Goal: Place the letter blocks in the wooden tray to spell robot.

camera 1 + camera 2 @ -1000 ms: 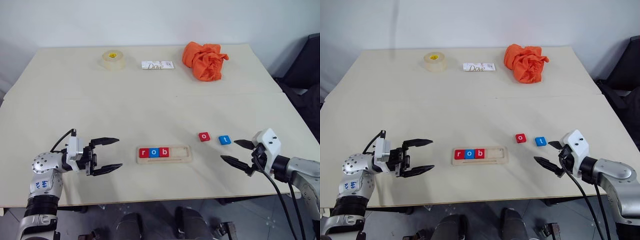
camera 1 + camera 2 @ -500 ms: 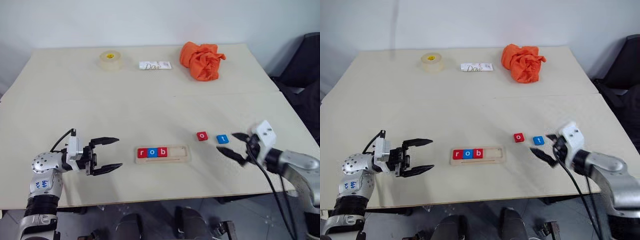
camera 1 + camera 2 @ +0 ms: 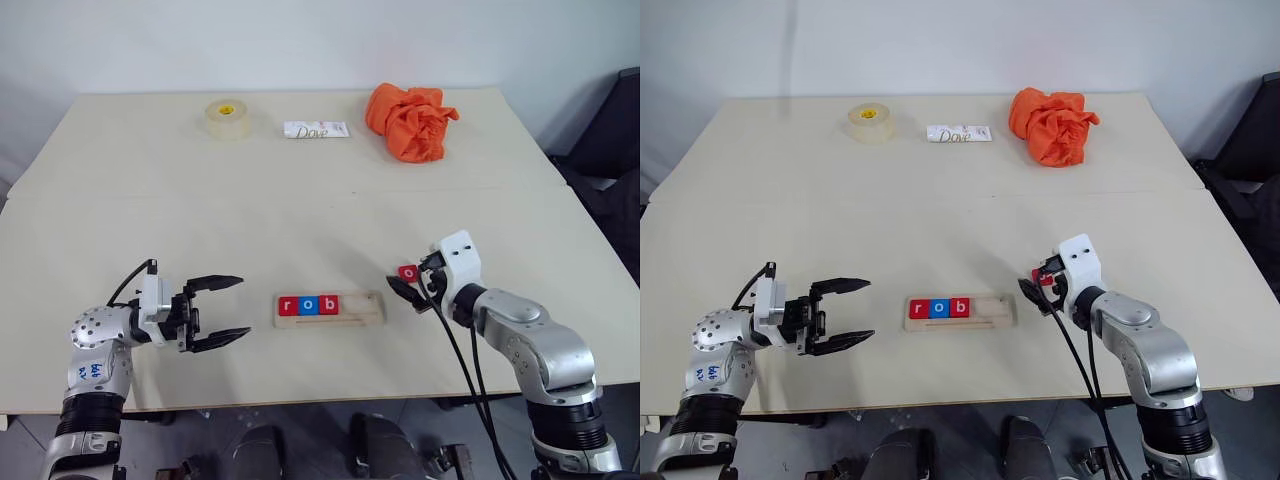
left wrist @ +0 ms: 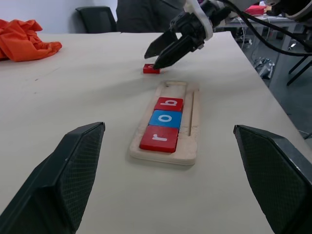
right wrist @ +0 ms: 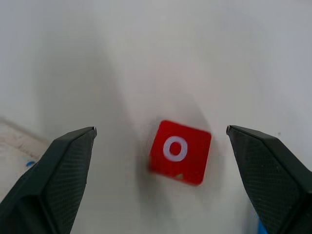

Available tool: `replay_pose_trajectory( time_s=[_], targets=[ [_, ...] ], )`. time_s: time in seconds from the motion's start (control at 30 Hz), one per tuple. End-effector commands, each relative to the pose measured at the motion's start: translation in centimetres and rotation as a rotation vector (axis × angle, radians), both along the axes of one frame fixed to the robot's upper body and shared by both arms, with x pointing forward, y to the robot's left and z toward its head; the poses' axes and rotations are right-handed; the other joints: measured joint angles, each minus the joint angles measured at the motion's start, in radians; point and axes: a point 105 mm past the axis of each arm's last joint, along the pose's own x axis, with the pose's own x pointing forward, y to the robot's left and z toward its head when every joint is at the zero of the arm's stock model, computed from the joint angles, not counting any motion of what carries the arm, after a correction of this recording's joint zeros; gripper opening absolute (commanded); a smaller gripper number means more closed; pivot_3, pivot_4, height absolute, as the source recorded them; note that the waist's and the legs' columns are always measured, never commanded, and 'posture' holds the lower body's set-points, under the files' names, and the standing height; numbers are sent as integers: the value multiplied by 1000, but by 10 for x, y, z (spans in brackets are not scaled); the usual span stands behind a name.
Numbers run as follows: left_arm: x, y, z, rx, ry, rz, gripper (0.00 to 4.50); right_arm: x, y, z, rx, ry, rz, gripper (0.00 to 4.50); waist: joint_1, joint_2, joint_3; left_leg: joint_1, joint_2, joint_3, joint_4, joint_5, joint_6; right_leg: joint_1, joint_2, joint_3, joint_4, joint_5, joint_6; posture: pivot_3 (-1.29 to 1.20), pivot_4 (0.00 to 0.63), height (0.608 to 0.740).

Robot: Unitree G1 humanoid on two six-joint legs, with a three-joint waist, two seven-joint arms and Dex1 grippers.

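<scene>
Your right gripper (image 5: 161,146), fingers spread, straddles the red o block (image 5: 179,151); closing off-centre could probably skid it away.

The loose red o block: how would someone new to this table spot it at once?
Find the wooden tray near the table's front edge, holding r, o, b. Just beyond its empty right end lies the loose red o block, flat on the table between the open right gripper fingers, outside the tray.

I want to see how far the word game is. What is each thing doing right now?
wooden tray: holds r, o, b; rest bare
red o tile: flat on table, loose, between right tool's open fingers
left tool: open, holding nothing
right tool: open, over the o tile
orange cloth: crumpled
</scene>
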Motion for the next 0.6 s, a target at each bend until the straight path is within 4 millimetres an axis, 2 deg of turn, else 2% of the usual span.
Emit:
replay_pose_trajectory(
  time_s=[0.03, 0.13, 0.23, 0.47, 0.57, 0.6],
  targets=[
    [-4, -1, 5, -7, -33, 0, 4500, 0, -3, -4, -31, 4, -33, 4473, 0, 0, 0, 0, 0, 0, 0, 0, 0, 0, 0, 0, 0, 0, 0, 0, 150, 740],
    [-6, -1, 5, -10, -31, 2, 4500, 1, -7, -10, -44, 20, -67, 4473, 0, 0, 0, 0, 0, 0, 0, 0, 0, 0, 0, 0, 0, 0, 0, 0, 150, 740],
    [-8, 0, 4, -11, -29, 3, 4500, 2, -8, -13, -33, 23, -85, 3899, 0, 0, 0, 0, 0, 0, 0, 0, 0, 0, 0, 0, 0, 0, 0, 0, 150, 740],
    [-9, 2, 5, -4, -24, 4, 4500, 2, -7, -13, -17, 18, -82, 1529, 0, 0, 0, 0, 0, 0, 0, 0, 0, 0, 0, 0, 0, 0, 0, 0, 150, 740],
    [-8, 0, 5, -2, -25, 1, 4500, 3, -8, -10, -20, 0, -80, 1446, 0, 0, 0, 0, 0, 0, 0, 0, 0, 0, 0, 0, 0, 0, 0, 0, 150, 740],
    [-7, 1, 5, -1, -25, -1, 4500, 4, -8, -3, -7, -20, -83, 1446, 0, 0, 0, 0, 0, 0, 0, 0, 0, 0, 0, 0, 0, 0, 0, 0, 150, 740]
  ],
)
